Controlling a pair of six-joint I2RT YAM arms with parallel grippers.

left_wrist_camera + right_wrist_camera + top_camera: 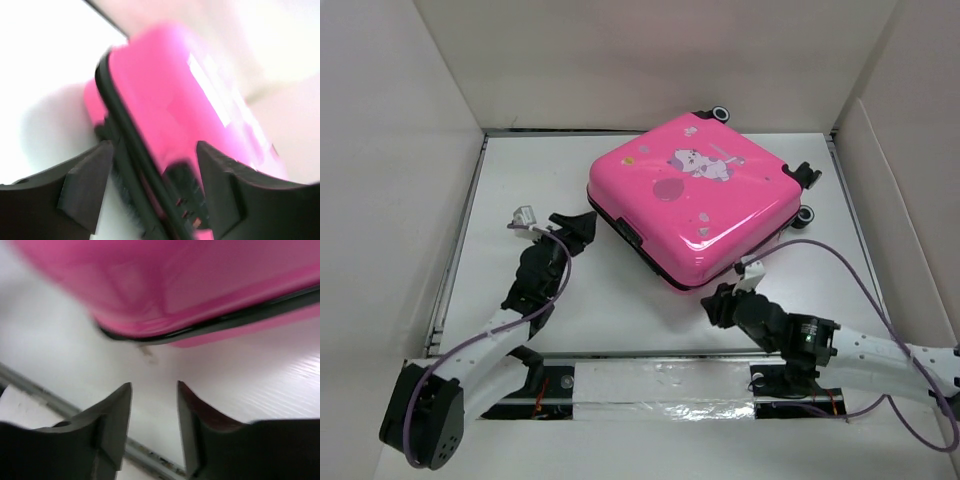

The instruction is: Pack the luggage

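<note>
Lying shut and flat on the table [520, 300], the luggage [695, 195] looks rigid, glossy and slippery (probably light), so the black seam edge seems the best hold. The left gripper [152, 155] stands open beside its left corner, and the right gripper [154, 390] gapes empty beside its near corner.

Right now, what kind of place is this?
Probably a robot test booth: plain white walls box in a white table, with the left arm and right arm bolted near a pink suitcase.

White table top [620, 310], evenly lit. Plain white back panel [660, 60], side panels left [380, 200], right [910, 200]. Crinkled tape strip [660, 388] along near edge.
</note>
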